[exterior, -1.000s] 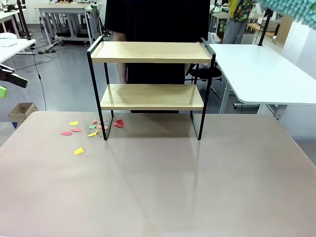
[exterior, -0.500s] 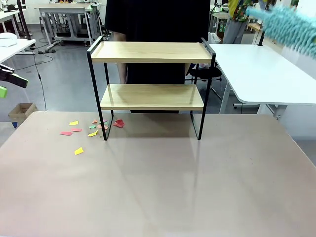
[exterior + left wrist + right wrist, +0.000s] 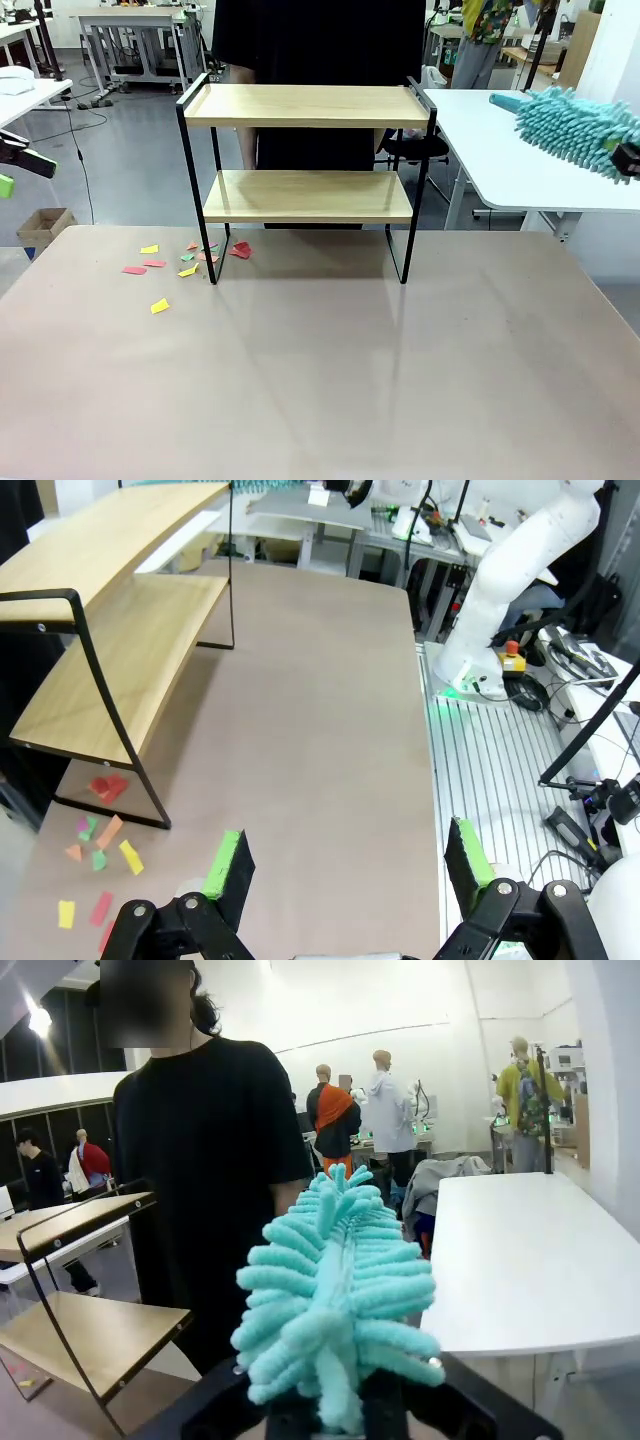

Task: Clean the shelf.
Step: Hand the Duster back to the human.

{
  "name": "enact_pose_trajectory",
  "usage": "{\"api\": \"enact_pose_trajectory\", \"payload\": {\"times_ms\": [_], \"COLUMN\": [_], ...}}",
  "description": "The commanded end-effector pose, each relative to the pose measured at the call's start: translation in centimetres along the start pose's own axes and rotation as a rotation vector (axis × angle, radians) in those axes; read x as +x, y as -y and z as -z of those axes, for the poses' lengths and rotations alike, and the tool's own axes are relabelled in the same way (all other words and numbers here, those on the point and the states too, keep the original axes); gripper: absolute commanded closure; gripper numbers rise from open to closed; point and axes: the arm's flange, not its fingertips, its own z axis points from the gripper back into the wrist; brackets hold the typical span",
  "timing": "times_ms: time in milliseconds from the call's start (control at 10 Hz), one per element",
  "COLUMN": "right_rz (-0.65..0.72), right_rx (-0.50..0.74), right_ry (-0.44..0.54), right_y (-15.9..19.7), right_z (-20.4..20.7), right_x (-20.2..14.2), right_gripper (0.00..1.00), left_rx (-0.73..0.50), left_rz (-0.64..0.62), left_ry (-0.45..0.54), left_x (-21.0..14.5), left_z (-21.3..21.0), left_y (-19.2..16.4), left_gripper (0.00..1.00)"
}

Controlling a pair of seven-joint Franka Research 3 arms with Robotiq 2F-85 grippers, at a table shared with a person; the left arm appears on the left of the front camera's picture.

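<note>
My right gripper (image 3: 335, 1415) is clamped on a fluffy teal microfibre duster (image 3: 335, 1295), whose chenille head rises straight out from between my fingers. In the front view that duster (image 3: 570, 125) hangs in the air at the right edge, above the neighbouring white table (image 3: 520, 150), its tip pointing towards the small two-tier shelf of light wooden boards on a thin black metal frame (image 3: 305, 170). From my right wrist the shelf (image 3: 75, 1290) sits off to the left of the duster and well apart from it, with a person in a black T-shirt (image 3: 215, 1170) standing just beyond it.

My left gripper (image 3: 345, 865) hangs with its jaws spread wide and nothing between the green pads (image 3: 225, 860). Below it lies the grey-beige tabletop (image 3: 320, 740). The shelf (image 3: 110, 650) stands ahead and to the left of these fingers, both boards bare. At its near foot, down to the left of my left fingers, lies a scatter of small coloured paper scraps (image 3: 100, 845), red, green, orange and yellow; in the front view they (image 3: 185, 260) sit on the table beside the shelf's left legs.
</note>
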Motion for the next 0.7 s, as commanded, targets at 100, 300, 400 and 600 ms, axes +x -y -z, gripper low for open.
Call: {"api": "enact_pose_trajectory", "payload": {"times_ms": [100, 300, 400, 600], "right_rz": [0.0, 0.0, 0.0, 0.0], "right_rx": [0.0, 0.0, 0.0, 0.0], "right_ry": [0.0, 0.0, 0.0, 0.0], "right_y": [0.0, 0.0, 0.0, 0.0], "right_z": [0.0, 0.0, 0.0, 0.0], "right_x": [0.0, 0.0, 0.0, 0.0], "right_gripper": [0.83, 0.83, 0.83, 0.83], "left_rx": [0.0, 0.0, 0.0, 0.0], "left_rz": [-0.002, -0.002, -0.002, -0.002], "left_ry": [0.014, 0.014, 0.014, 0.014], "left_x": [0.2, 0.2, 0.2, 0.2], "left_z": [-0.1, -0.1, -0.1, -0.1], "left_y": [0.1, 0.1, 0.1, 0.1], "left_gripper": [0.0, 0.0, 0.0, 0.0]}}
